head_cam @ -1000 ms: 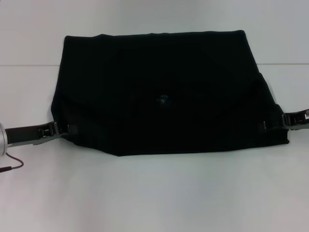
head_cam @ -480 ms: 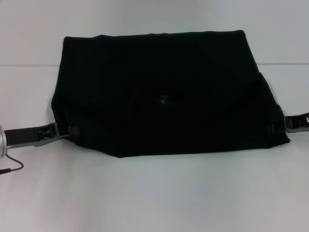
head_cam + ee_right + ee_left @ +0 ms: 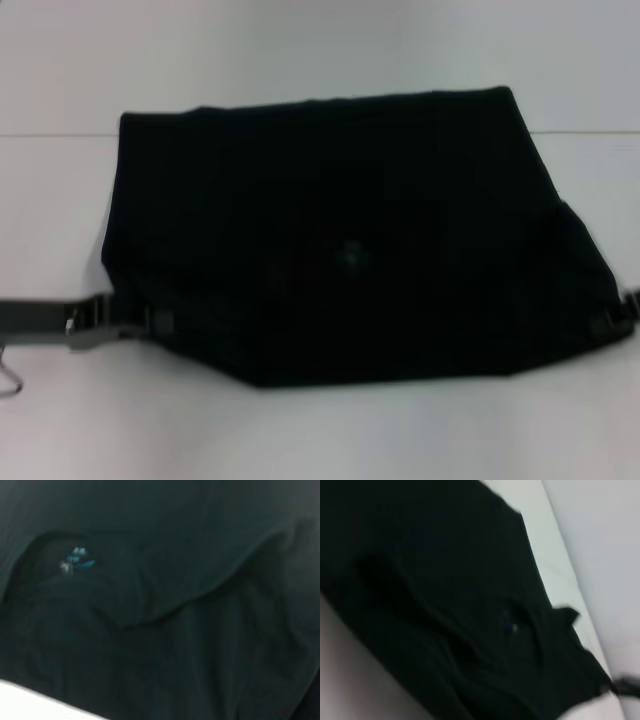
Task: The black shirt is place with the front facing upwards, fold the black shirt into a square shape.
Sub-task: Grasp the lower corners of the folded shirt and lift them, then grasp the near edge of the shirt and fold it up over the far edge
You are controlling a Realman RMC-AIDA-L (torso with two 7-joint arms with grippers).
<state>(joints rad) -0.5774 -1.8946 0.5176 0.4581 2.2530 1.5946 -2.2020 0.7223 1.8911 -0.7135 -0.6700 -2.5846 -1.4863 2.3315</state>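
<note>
Head view first: the large black cloth T-shirt (image 3: pixel 340 230) lies partly folded on the white table (image 3: pixel 320 430), plain black fabric uppermost, with a small bluish neck label (image 3: pixel 350 255) near its middle — too small to read. None of the shirt's lettering shows. The left gripper (image 3: pixel 150 322) meets the shirt's near left edge a little above the table, its fingers pinched on the cloth there. The right gripper (image 3: pixel 615 320) sits at the shirt's near right corner, at the picture's border; whether it is closed on the cloth I cannot tell.

Left wrist view: black shirt fabric (image 3: pixel 435 595) fills most of the picture, rumpled, with a faint blue speck of label (image 3: pixel 512 626) and white table beside it.

Right wrist view: wrinkled black cloth (image 3: pixel 200 630) fills the frame — the blue label (image 3: pixel 77 560) shows pale marks, illegible.
</note>
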